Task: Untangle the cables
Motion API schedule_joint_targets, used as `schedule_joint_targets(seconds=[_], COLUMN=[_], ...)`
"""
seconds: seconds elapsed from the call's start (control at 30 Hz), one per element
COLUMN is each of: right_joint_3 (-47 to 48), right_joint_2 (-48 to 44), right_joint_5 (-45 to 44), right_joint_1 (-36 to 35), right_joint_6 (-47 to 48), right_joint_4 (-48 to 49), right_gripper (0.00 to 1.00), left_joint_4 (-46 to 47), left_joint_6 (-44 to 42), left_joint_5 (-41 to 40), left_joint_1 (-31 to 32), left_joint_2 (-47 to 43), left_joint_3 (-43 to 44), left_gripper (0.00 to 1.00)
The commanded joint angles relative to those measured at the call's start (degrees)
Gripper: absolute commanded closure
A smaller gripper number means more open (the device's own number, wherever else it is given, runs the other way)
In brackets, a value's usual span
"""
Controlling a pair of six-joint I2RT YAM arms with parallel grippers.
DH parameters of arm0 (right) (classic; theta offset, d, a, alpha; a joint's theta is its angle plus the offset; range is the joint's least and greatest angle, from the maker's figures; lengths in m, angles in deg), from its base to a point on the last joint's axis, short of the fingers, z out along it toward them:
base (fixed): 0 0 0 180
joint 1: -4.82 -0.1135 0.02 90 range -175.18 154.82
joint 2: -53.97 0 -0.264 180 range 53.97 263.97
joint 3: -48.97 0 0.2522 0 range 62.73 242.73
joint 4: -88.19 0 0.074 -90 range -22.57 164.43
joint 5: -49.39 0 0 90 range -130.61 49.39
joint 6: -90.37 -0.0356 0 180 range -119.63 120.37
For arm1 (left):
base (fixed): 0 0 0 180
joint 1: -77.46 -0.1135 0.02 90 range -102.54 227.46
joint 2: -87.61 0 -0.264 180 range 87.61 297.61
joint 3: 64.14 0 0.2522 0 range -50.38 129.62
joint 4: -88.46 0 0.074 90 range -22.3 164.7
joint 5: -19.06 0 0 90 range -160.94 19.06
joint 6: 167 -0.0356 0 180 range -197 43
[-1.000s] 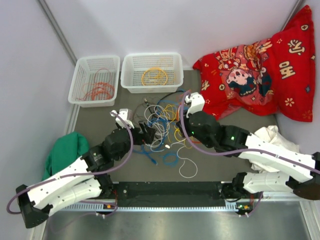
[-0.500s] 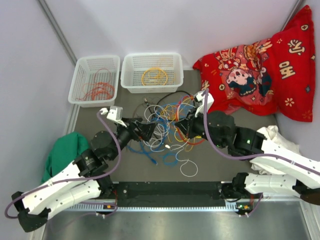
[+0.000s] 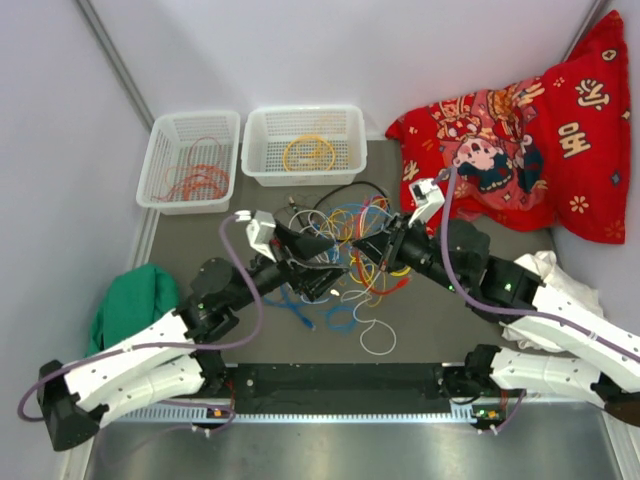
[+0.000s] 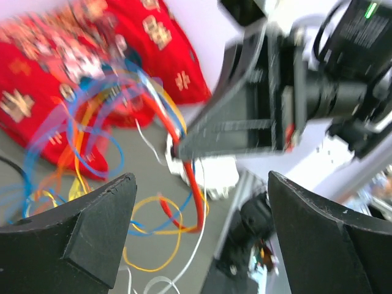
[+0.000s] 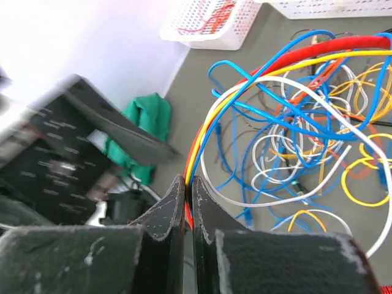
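The cables [image 3: 345, 235] are a tangle of red, yellow, orange, blue, white and black loops at the table's middle, partly lifted. My right gripper [image 3: 370, 257] is shut on a bundle of red, yellow and blue cables; the pinch shows in the right wrist view [image 5: 188, 182], with the strands [image 5: 288, 58] arching away toward the tangle. My left gripper [image 3: 326, 265] is wide open, facing the right gripper. In the left wrist view [image 4: 202, 184] the red cable [image 4: 193, 184] and the yellow loops [image 4: 153, 245] hang between its fingers without touching them.
Two white baskets stand at the back: the left one [image 3: 160, 150] holds red-orange cables, the right one [image 3: 262, 135] a yellow coil. A red printed cloth [image 3: 520, 140] lies back right, a green cloth [image 3: 130, 300] left, a white cloth [image 3: 545, 270] right. Loose blue [image 3: 338, 320] and white [image 3: 378, 340] cables lie near the front.
My right gripper has moved up, lifting the bundle a little. My left arm swung up, then right, over the tangle, its jaws open.
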Motion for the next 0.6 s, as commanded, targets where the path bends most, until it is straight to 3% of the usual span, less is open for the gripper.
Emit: schedule_joint_targets(seconds=[0.0, 0.3, 0.53, 0.57], right_joint_3=[-0.02, 0.94, 0.51, 0.24], right_joint_2=[-0.92, 0.13, 0.22, 0.05], right_joint_5=[5.02, 7.66, 8.19, 8.1], right_joint_1=[1.47, 1.48, 1.48, 1.56], right_joint_6=[-4.31, -5.45, -6.41, -6.33], right_joint_4=[6.11, 8.39, 8.57, 8.65], right_gripper=[1.0, 1.0, 1.0, 1.0], left_joint_4=[9.56, 10.0, 14.66, 15.53], left_joint_6=[2.89, 2.36, 5.08, 5.26], left_joint_5=[5.23, 5.75, 8.55, 9.34], left_joint_1=[0.18, 0.18, 0.18, 0.18], left_joint_2=[2.76, 5.66, 9.7, 10.23], left_joint_3=[-3.18, -3.18, -2.75, -2.4], left_gripper=[0.08, 0.11, 0.33, 0.44])
